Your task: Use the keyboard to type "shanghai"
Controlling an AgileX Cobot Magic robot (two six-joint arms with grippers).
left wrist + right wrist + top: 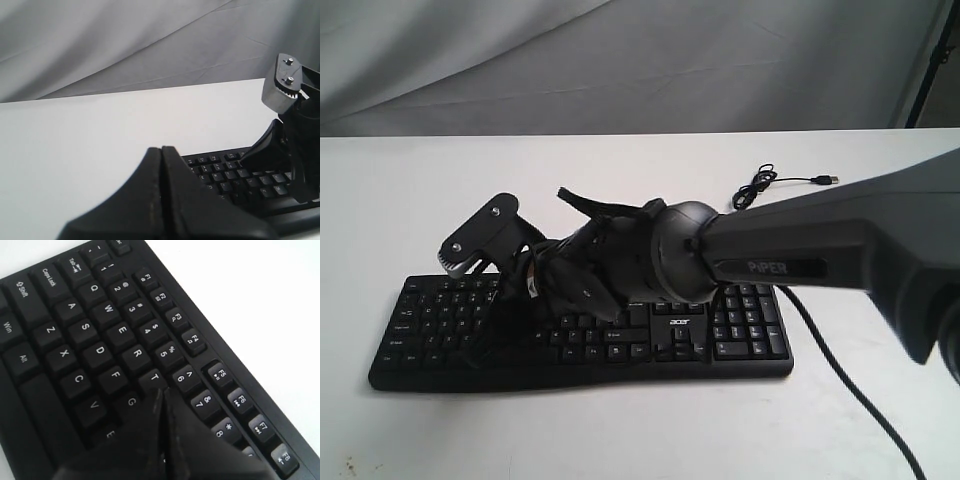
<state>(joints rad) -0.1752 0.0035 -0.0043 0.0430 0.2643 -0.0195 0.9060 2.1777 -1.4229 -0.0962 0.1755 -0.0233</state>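
Nearest the exterior camera is bare white desk [620,430]. On it, lengthways across the view, lies the wide black plastic keyboard [430,322] with white legends and a number pad. A small white logo shows above its arrow keys. A thick black cable [850,390] crosses the desk past the keyboard's right end and runs out of the lower edge.

Over the keyboard's middle, the dark grey right arm [800,245], lettered "PiPER", reaches in from the right, its far end cut off by the frame. It hides much of the letter block, and the tangle of black parts at its wrist makes the tip hard to pick out there.

The right wrist view is clearer. The right gripper [161,396] has its jaws pressed together on nothing, with the tip just beside the T and G keys. Whether it touches a key cannot be told, and the letter keys next along those rows are hidden under it.

The left gripper [161,150] shows only in its own view, with its base cut off. Its jaws are pressed together and empty, near the keyboard's end. A grey metal block [282,85] on the other arm stands to one side of it.

Farther back, the thin black USB cable [755,188] lies coiled on the desk with its plug free. Behind hangs a creased grey cloth [620,60].
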